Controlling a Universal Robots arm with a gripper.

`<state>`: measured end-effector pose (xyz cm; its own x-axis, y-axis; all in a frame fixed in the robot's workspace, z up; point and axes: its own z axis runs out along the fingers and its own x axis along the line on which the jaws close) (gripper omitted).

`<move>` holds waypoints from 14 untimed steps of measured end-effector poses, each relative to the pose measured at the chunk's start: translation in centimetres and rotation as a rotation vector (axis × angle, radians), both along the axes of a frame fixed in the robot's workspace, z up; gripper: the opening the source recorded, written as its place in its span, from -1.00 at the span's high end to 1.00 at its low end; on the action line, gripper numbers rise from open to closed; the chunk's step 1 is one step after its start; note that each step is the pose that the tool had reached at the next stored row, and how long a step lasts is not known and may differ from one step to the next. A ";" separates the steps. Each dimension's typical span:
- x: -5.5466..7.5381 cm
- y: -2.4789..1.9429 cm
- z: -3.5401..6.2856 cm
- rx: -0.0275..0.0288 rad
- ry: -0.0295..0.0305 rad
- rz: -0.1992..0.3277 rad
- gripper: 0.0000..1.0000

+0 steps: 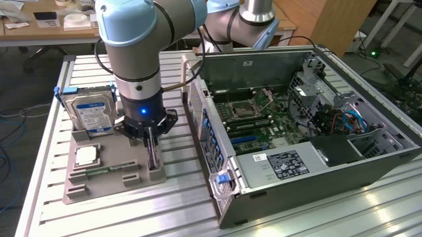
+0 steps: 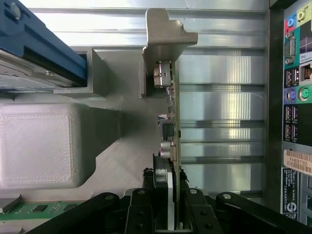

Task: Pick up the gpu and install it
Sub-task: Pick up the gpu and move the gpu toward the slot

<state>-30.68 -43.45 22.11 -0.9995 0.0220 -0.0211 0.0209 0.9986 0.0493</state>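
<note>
The gpu (image 1: 153, 157) stands on edge in a slot of the grey holder tray (image 1: 99, 185), looking like a thin dark slab. In the wrist view the gpu (image 2: 172, 112) runs away from me edge-on, its metal bracket at the far end. My gripper (image 1: 151, 143) hangs straight down over the card's near end. My gripper (image 2: 168, 217) has its black fingers (image 2: 141, 214) pressed on both faces of the card, shut on it. The card still rests in the tray slot. The open computer case (image 1: 310, 163) lies at the exterior view's right of the tray.
A blue-labelled hard drive (image 1: 92, 111) stands at the tray's back, with a white square part (image 1: 87, 155) and a green memory stick (image 1: 105, 171) lying on the tray. The case's rear port panel (image 2: 295, 97) is close beside the card. The motherboard (image 1: 264, 123) lies exposed inside.
</note>
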 end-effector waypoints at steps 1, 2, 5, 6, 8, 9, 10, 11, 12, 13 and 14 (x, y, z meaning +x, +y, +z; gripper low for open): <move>0.0 0.00 0.14 0.0003 0.0000 0.000 0.44; 0.0 0.00 0.27 0.0007 0.0000 0.000 0.44; 0.0 0.00 0.61 0.0022 0.0000 0.000 0.44; 0.0 0.00 0.70 0.0026 0.0000 0.000 0.44; 0.0 0.00 0.87 0.0051 0.0000 0.000 0.44; 0.0 0.00 0.94 0.0077 0.0000 0.000 0.44; 0.0 0.00 1.02 0.0096 -0.0001 0.000 0.44; 0.0 0.00 1.13 0.0110 0.0000 0.000 0.44; 0.0 0.00 1.25 0.0125 0.0000 0.000 0.44; 0.0 0.00 1.36 0.0136 0.0000 0.000 0.44; 0.0 0.00 1.45 0.0147 -0.0001 0.000 0.44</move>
<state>-30.67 -43.45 23.56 -0.9995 0.0222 -0.0208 0.0209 0.9977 0.0639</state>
